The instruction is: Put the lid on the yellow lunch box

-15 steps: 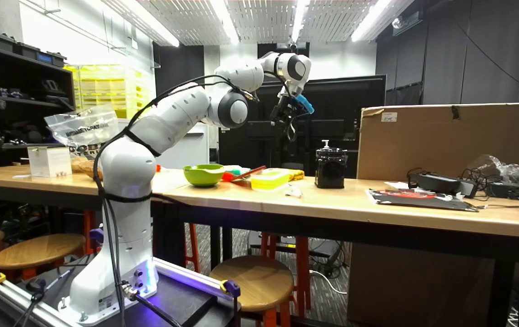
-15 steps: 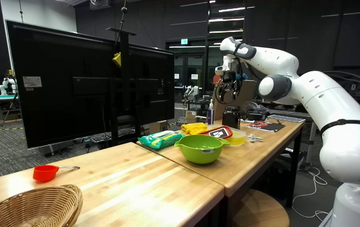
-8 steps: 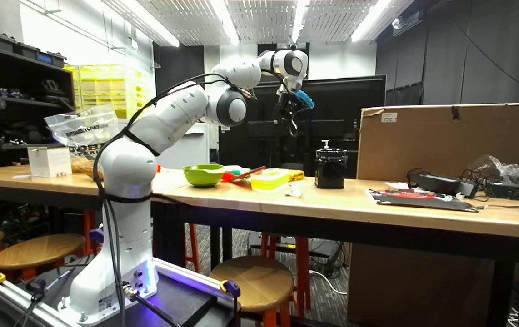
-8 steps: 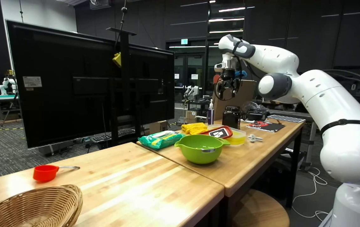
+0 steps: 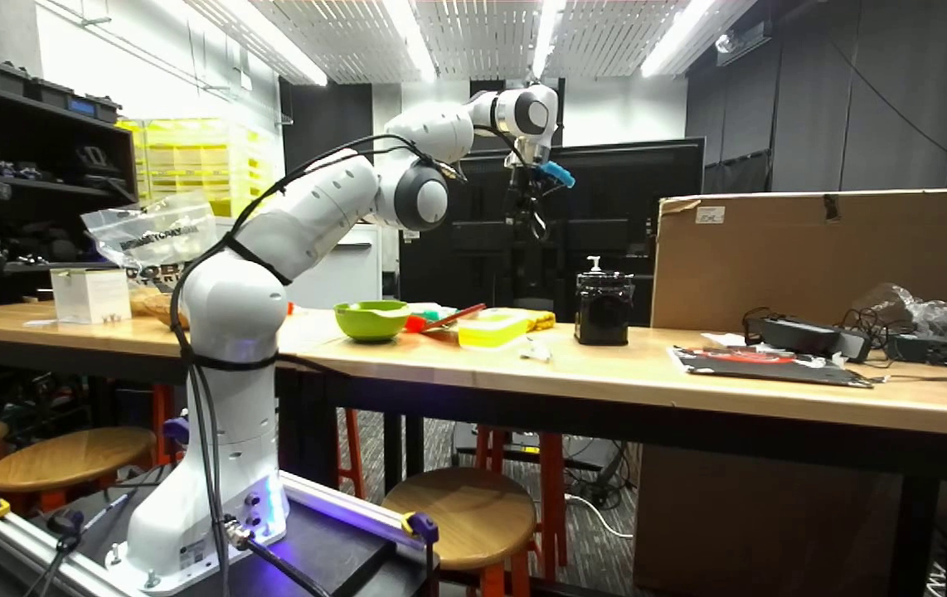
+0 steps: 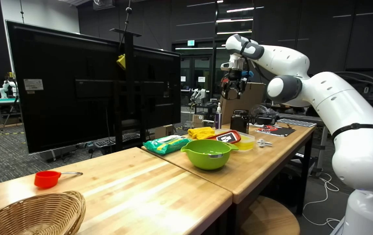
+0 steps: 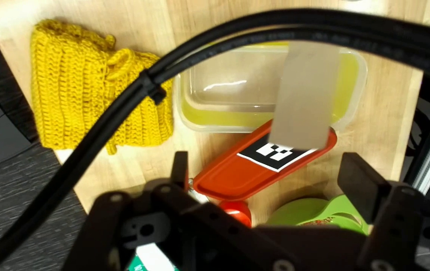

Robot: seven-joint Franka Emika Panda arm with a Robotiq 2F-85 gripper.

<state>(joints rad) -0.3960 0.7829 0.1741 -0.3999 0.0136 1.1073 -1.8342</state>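
The lid [image 7: 226, 177] is orange-red with a black-and-white patch. It is tilted, its raised end at the lunch box's rim, and also shows in both exterior views [image 6: 233, 137] [image 5: 458, 315]. The yellow lunch box [image 7: 234, 84] lies open on the table, with translucent walls; it shows in both exterior views [image 6: 248, 142] [image 5: 492, 332]. My gripper [image 7: 269, 175] is open and empty, high above the lid and box in both exterior views [image 6: 233, 93] [image 5: 531, 225]. In the wrist view a blurred tan strip hides part of lid and box.
The green bowl [image 6: 207, 155] and a red cup [image 7: 237, 211] stand by the lid's low end. A yellow knitted cloth [image 7: 87, 94] and green packet [image 6: 167, 144] lie nearby. A dark jar [image 5: 604, 307] stands beyond the box. Black cables [image 7: 294, 19] cross the wrist view.
My gripper has risen a little and turned to point more straight down. The wrist has shifted slightly left in both exterior views. The lid, box and other objects have not moved.
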